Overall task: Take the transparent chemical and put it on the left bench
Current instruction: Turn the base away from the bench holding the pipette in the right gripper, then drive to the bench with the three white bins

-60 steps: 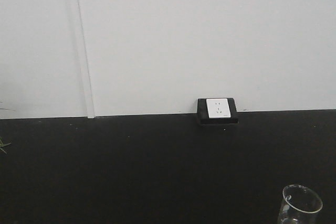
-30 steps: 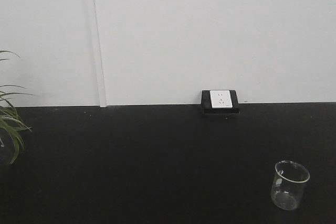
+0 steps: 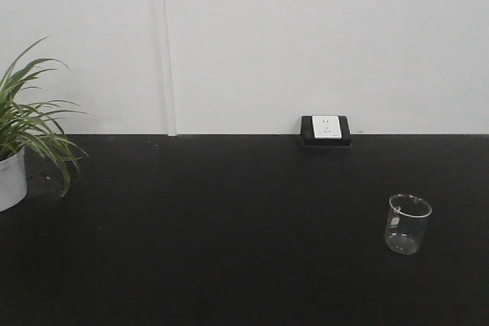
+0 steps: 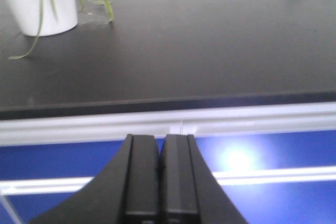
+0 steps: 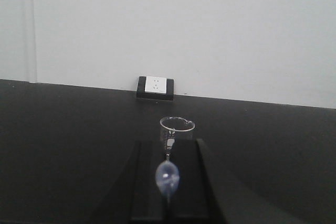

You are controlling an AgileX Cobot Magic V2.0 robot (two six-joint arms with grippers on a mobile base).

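Left gripper [image 4: 160, 148]: jaws pressed together, held level before the bench [image 4: 210, 51] edge. Right gripper [image 5: 168, 156]: jaws together, empty, above the bench.

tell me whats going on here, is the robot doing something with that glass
Nothing is held right now. The clear beaker stands upright on the right of a black benchtop, with a wall socket behind it and a potted plant at far left. The right gripper points at the beaker from well back, jaws apparently shut. The left gripper, also shut, is held before the bench's front edge.
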